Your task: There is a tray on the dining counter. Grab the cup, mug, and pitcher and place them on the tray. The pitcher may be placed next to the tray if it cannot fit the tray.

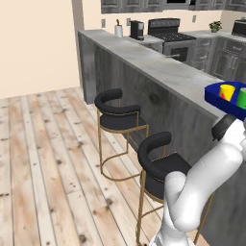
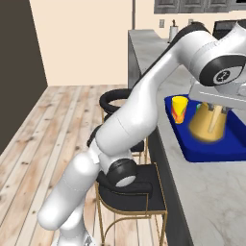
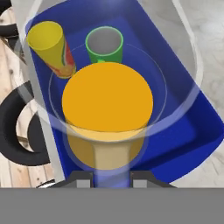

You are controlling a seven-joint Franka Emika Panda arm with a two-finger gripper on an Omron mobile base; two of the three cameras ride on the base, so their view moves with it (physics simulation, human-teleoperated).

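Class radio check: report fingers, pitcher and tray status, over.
Fingers shut on pitcher, held over tray. Cup and mug already in tray. Nothing blocking.

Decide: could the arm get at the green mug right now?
Probably not. Its jaws are shut on the pitcher, which hangs over the tray just in front of the mug and cup; it would need setting down first.
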